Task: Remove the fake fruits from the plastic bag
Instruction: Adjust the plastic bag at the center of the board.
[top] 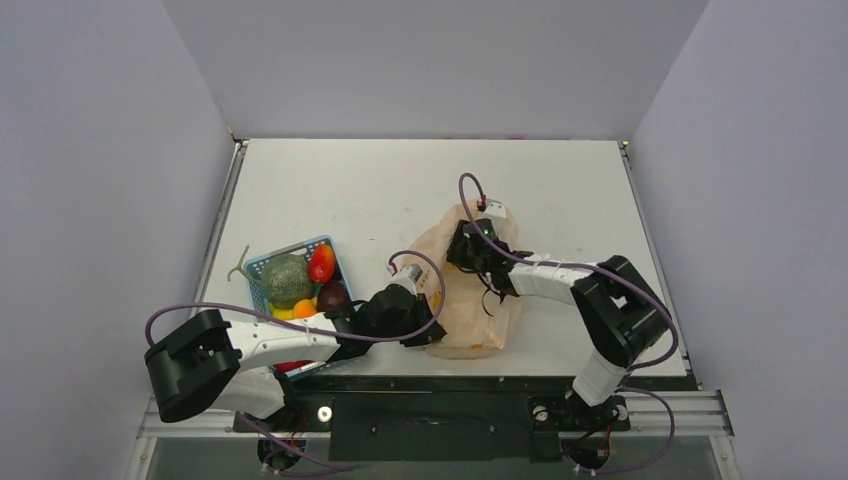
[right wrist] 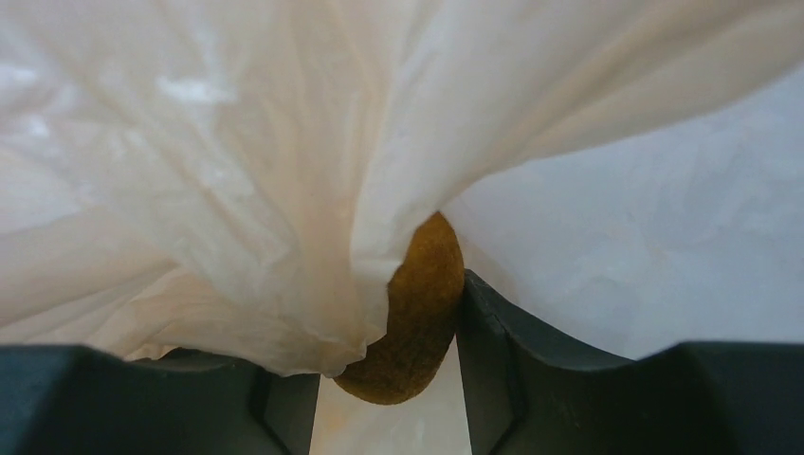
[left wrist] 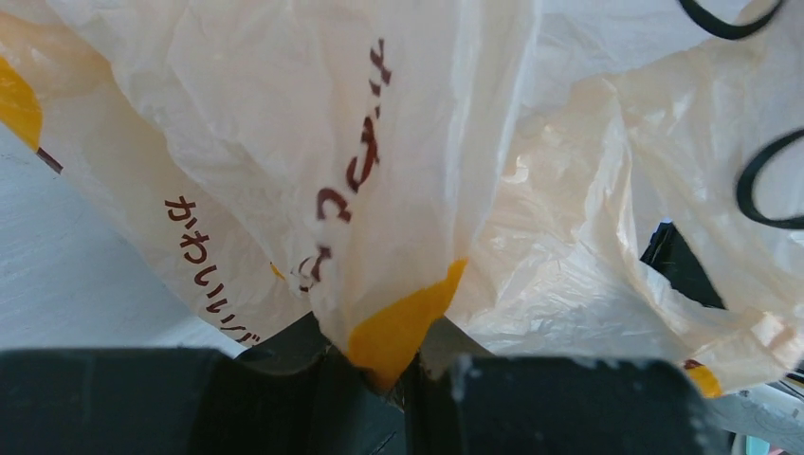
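Left fingers (left wrist: 190, 403) clamp narrow on a fold of the plastic bag (top: 490, 325), holding it up off the desk (top: 350, 190), so right fingers (right wrist: 569, 398) can pinch the small brown fruit (right wrist: 417, 322) half under film at the far end.

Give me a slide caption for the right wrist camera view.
The right claw pinches a brown fruit, with the plastic bag draped over both.

White table (top: 350, 190), blue mesh basket (top: 285, 251) (left side), green melon (top: 286, 281) inside
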Controlling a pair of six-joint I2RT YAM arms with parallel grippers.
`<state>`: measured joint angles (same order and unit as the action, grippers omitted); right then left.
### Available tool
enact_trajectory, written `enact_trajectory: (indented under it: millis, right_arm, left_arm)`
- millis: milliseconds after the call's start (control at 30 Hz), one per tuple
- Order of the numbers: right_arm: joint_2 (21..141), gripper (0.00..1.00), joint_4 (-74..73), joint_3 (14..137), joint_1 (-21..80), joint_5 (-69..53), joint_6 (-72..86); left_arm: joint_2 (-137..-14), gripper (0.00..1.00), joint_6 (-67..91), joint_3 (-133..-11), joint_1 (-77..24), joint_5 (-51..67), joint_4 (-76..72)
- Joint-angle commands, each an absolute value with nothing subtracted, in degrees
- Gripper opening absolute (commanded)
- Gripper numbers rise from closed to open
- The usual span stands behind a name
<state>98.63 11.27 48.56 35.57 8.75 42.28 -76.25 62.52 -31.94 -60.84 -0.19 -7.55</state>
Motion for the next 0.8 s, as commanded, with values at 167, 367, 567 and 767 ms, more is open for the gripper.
enact_trajectory:
  millis: [167, 367, 567, 767]
  right_arm:
    - [82.54, 0.25, 5.91, 43.93, 38.57, 11.69, 34.93]
    - [72.00, 0.17, 1.20, 38.33, 41.22, 12.44, 32.61]
    - [62.33, 0.04, -3.67, 31.89, 41.13, 5.25, 31.91]
    - [52.76, 0.00, -10.42, 31.93, 41.06, 5.07, 32.32]
  left_arm:
    - [-77.45, 0.13, 62.79, -33.93, -61.17, -1.35, -9.52]
    - [-79.74, 0.13, 62.54, -35.47, -60.84, -1.26, -9.41]
    - [-82.06, 0.13, 62.61, -36.01, -56.98, 1.80, -11.52]
    - [-87.20, 0.17, 60.61, -40.04, -50.19, 9.35, -13.45]
